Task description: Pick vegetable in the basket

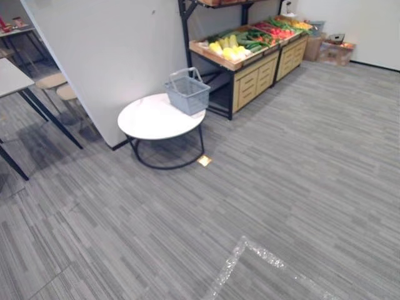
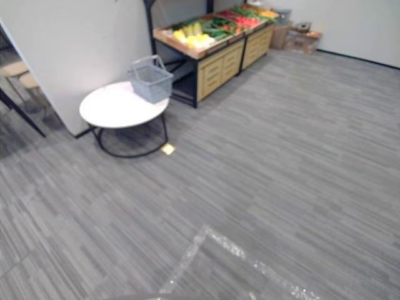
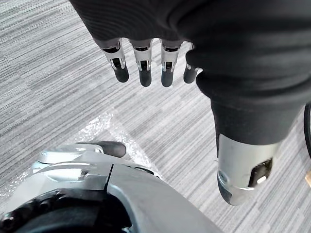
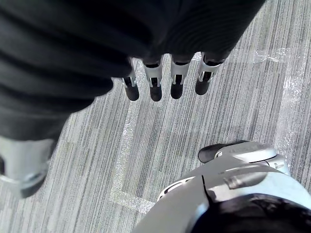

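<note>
Grey striped carpet covers the whole floor, and a strip of shiny clear tape forms a corner on it in the foreground. A white partition wall stands at the back left. To its right, a long wooden produce stand with slatted fronts runs along the back. The vegetables we are after lie in its tilted top tray. Yellow ones sit at the near end, green ones in the middle and red ones further along. A round white table on a black wire frame stands just in front of the partition, near the stand's near end. On the side of the tabletop closest to the stand sits 1 grey plastic basket, upright with its handles raised. We cannot tell what it holds. In the wrist views, the left hand hangs above the carpet with its fingers straight and apart from the thumb, gripping nothing. The right hand hangs over the carpet the same way, its fingers loose and clasping nothing. A small yellowish square plate lies on the carpet just beside the table's frame, on the side toward us.
</note>
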### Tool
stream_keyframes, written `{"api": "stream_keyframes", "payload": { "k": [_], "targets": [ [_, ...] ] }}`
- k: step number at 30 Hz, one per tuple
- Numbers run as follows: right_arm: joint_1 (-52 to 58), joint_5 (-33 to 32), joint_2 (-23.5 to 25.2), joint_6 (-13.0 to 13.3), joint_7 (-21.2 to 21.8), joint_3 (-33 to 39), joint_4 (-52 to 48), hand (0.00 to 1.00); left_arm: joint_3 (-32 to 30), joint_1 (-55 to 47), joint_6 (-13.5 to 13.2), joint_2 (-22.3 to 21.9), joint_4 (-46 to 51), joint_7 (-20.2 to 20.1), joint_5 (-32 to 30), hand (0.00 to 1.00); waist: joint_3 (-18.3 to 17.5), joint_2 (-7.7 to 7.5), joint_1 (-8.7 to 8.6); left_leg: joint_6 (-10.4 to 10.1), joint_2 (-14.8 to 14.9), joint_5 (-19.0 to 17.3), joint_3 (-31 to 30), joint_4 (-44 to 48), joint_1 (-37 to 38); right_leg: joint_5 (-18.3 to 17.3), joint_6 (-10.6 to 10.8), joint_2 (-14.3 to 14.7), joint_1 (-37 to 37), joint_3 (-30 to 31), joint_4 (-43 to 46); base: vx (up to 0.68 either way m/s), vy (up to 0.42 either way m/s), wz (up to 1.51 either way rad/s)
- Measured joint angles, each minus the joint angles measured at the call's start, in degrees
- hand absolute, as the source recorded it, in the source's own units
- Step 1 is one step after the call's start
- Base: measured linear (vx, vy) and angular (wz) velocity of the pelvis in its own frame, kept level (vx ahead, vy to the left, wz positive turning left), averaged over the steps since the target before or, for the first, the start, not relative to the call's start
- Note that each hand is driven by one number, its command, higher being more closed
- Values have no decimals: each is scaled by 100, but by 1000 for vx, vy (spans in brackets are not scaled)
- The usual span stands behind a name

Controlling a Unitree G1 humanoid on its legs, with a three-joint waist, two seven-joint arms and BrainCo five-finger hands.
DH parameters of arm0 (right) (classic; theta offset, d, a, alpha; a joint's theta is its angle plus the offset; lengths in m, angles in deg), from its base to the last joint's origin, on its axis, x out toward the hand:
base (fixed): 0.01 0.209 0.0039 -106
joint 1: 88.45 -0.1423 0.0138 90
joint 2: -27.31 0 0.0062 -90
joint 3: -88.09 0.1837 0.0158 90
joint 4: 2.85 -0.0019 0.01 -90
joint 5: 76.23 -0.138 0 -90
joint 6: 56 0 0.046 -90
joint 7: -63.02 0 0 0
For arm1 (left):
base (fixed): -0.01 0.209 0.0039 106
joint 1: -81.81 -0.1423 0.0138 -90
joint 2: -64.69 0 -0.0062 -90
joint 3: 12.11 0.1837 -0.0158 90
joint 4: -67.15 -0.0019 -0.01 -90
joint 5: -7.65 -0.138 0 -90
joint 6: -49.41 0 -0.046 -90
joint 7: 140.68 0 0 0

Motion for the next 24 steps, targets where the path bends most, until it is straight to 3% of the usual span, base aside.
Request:
{"api": "stream_keyframes", "payload": {
  "k": [11, 20, 24],
  "targets": [
    [-21, 4, 9, 107, -65, -64, -7, 0, 79, -19, -153, 12, 3, 65, 4, 0, 50, -43, 1, 48, -1, 26, -9, -15, -144, 15, 88, -40, -110, -217, -86, -59, -6, 1],
    [-38, 442, -70, 297, -159, -481, -11, 0, 204, -45, -223, 51, 3, 35, 214, 0, 11, -67, -5, 77, -9, 51, 5, -13, -197, 86, 6, -37, -141, -273, -97, 59, -6, 1],
    [-48, 304, -102, 324, -82, -578, -9, 0, 241, -38, -224, 62, 5, 32, 222, 0, 5, -56, -6, 75, -4, 52, 2, -13, -175, 86, 7, -37, -113, -308, -97, 3, -3, 1]
  ]
}}
